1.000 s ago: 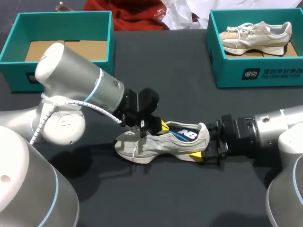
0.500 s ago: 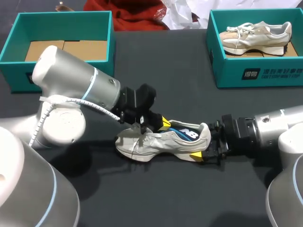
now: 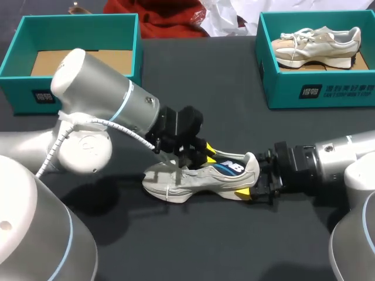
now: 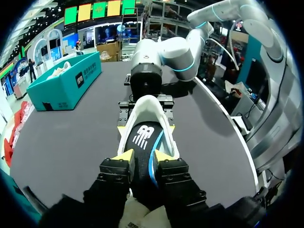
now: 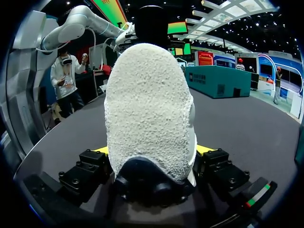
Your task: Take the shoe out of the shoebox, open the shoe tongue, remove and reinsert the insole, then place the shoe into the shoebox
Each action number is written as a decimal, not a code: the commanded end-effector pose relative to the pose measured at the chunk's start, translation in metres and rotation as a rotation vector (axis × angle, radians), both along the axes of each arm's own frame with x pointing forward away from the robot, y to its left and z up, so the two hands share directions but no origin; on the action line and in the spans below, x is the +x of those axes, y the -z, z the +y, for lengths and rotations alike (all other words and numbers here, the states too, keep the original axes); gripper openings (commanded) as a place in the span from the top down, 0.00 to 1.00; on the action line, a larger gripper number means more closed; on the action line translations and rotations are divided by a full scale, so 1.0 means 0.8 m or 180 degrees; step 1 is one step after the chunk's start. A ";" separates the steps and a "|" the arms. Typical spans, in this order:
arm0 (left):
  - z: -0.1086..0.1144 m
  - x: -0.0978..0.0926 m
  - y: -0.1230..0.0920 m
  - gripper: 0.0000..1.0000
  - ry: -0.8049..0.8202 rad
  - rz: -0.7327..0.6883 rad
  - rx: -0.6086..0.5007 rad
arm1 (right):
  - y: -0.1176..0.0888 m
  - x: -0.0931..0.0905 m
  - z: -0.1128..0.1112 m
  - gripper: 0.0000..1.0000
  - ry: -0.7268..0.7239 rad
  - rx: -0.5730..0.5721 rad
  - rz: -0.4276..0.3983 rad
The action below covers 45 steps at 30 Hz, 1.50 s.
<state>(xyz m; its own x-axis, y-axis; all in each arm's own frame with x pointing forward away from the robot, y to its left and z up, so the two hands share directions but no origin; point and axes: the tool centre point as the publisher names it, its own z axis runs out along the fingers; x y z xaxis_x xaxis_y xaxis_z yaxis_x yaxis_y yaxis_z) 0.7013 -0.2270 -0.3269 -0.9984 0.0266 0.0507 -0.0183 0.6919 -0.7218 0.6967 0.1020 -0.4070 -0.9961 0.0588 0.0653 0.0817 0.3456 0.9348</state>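
2 grippers share the shoe (image 3: 190, 181), lying on the table (image 3: 193, 88) at lower middle of the frame. The right gripper (image 3: 251, 179) clamps its heel to steady it, while the left gripper (image 3: 205, 157), fingers narrow, pinches the dark insole (image 3: 229, 167), apparently to work it out.

Grey-white suede sneaker (image 3: 187, 181): upright on its sole at mid-table, toe toward the left arm, heel toward the right. In its opening: black insole (image 3: 230, 167) with white logo and blue edge. Far left: open teal cardboard shoebox (image 3: 23, 96). Far right: second teal shoebox (image 3: 328, 91) holding a matching sneaker (image 3: 316, 42).
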 end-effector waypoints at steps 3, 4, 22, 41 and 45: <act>-0.013 0.003 -0.011 0.56 0.0167 -0.0073 0.0290 | 0.000 -0.001 0.001 1.00 0.0002 -0.0014 0.0002; -0.015 0.004 -0.011 0.56 0.0185 -0.0095 0.0341 | 0.000 -0.001 0.001 1.00 0.0002 -0.0014 0.0002; -0.039 0.005 -0.003 0.59 0.0874 -0.0373 0.1196 | 0.000 -0.001 0.001 1.00 0.0002 -0.0014 0.0002; -0.022 -0.009 0.017 0.58 0.1198 -0.0476 0.1790 | 0.000 -0.001 0.001 1.00 0.0002 -0.0014 0.0002; -0.022 -0.012 0.022 0.56 0.1147 -0.0514 0.1880 | 0.000 -0.001 0.001 1.00 0.0002 -0.0014 0.0002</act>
